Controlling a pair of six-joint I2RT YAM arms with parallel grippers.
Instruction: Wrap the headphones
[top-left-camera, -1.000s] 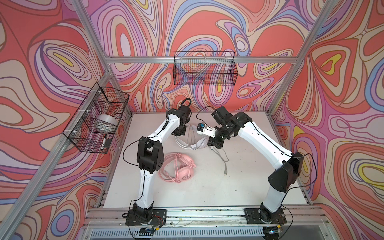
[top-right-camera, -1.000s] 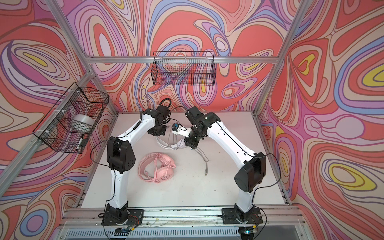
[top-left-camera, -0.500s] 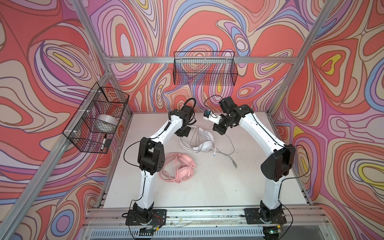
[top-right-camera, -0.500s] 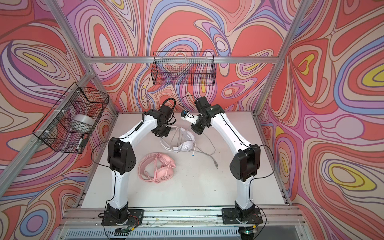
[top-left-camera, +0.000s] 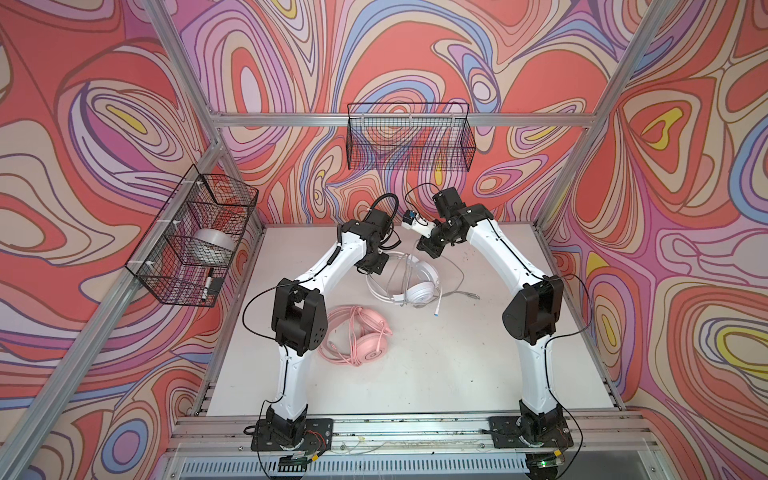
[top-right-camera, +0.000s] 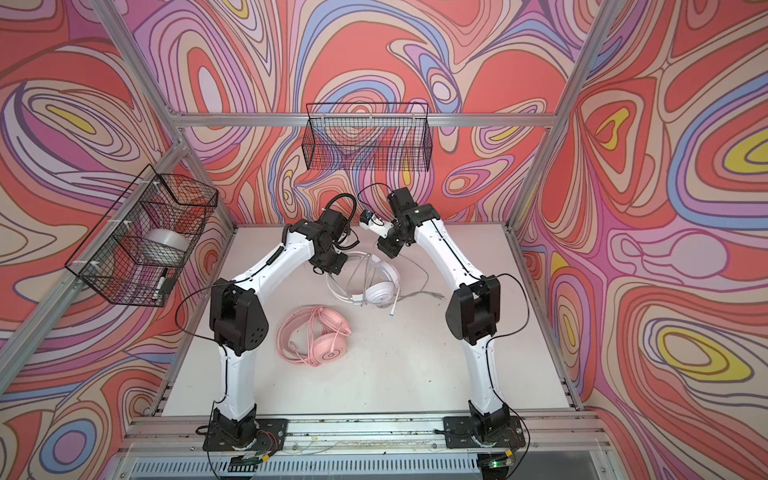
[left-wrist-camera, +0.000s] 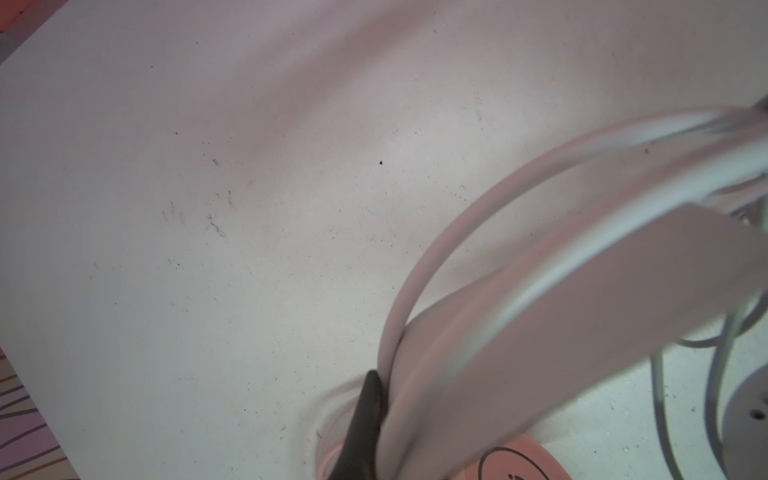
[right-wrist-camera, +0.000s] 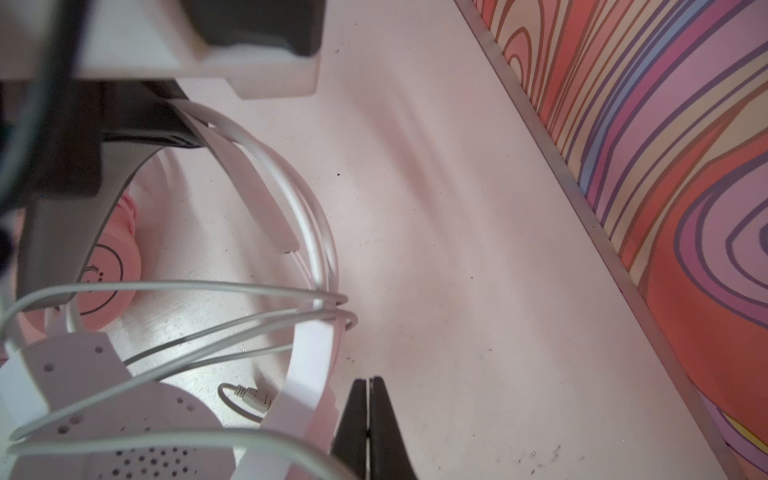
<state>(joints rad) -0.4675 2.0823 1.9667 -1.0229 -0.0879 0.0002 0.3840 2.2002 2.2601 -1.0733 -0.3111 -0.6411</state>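
Across both top views, we log the white headset (top-left-camera: 419, 291) held up above the table (top-left-camera: 457, 374) toward the back, between the two grippers. Its headband arches up toward the left gripper (top-left-camera: 374, 265). Its pale grey cord (top-left-camera: 459, 294) crosses the band in loops and trails off to the right over the tabletop. The pink headset (top-left-camera: 372, 348) lies nearer the front, just beside the left arm's elbow, with its pink cord draped over it. The right gripper (top-left-camera: 429, 249) hangs just behind the white headset. A wire basket (top-left-camera: 191, 266) on the left wall holds a pale roll (top-left-camera: 212, 245); a second basket (top-left-camera: 409, 143) hangs on the back wall. Left wrist view: one black fingertip (left-wrist-camera: 368, 415) presses against the white headset's (left-wrist-camera: 582, 316) band, and the opposite finger is hidden behind the band. We read the left gripper as pinching the headband. An earcup of the pink headset (left-wrist-camera: 519, 461) shows at the frame edge. Right wrist view: the right gripper (right-wrist-camera: 368, 390) has its jaws closed on the grey cord, just beside the white headset's (right-wrist-camera: 307, 374) band; we cannot tell whether they touch. Cord (right-wrist-camera: 208, 286) loops run across the band, and the left gripper (right-wrist-camera: 137, 124) is clamped on its far part.
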